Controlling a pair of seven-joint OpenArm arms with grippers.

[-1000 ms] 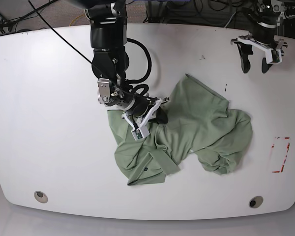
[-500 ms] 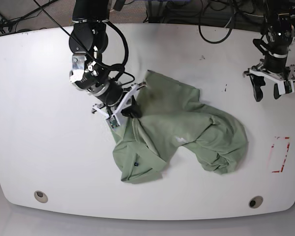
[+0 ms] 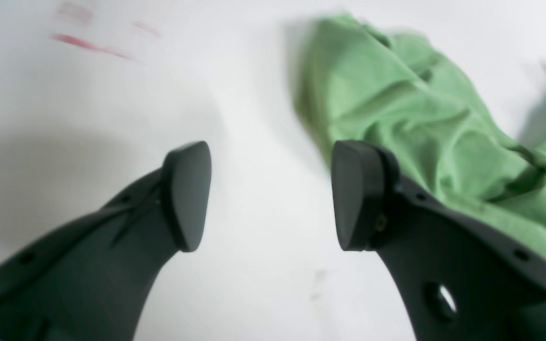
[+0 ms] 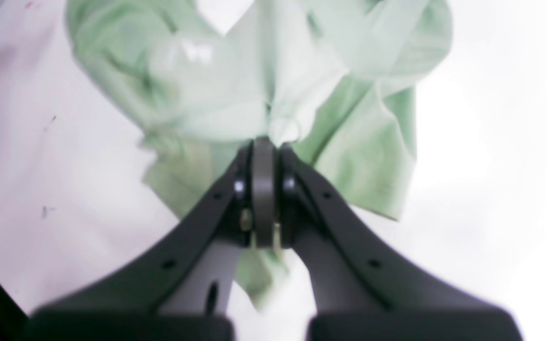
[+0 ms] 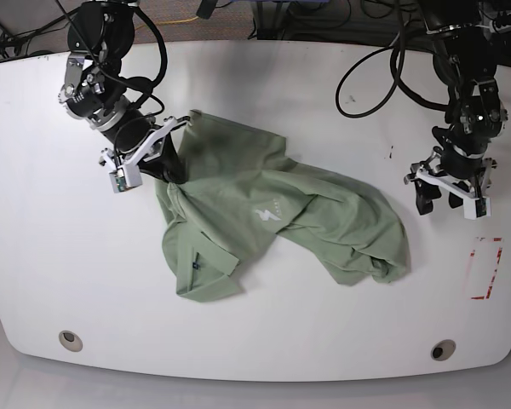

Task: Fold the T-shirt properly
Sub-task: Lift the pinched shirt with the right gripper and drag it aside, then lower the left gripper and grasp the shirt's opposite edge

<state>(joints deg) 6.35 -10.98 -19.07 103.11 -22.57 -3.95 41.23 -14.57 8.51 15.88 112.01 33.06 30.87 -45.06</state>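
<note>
The pale green T-shirt (image 5: 272, 213) lies crumpled and half spread on the white table (image 5: 60, 256), with its white logo (image 5: 265, 214) facing up and a tiny dark tag (image 5: 194, 263) near the collar. My right gripper (image 5: 169, 167) is shut on the shirt's far left edge. In the right wrist view the gripper (image 4: 264, 142) pinches a bunch of the fabric (image 4: 254, 80). My left gripper (image 5: 437, 200) is open and empty, just right of the shirt's right end. In the left wrist view the gripper (image 3: 270, 194) hovers over bare table, with the shirt (image 3: 420, 109) beside its right finger.
A red marked rectangle (image 5: 485, 268) is on the table at the right and shows blurred in the left wrist view (image 3: 88, 45). Two round holes (image 5: 70, 340) (image 5: 443, 350) sit near the front edge. Cables (image 5: 366, 68) hang at the back.
My right gripper has pulled the shirt up and to the left, spreading it so the logo shows. My left arm has come down toward the shirt's right end.
</note>
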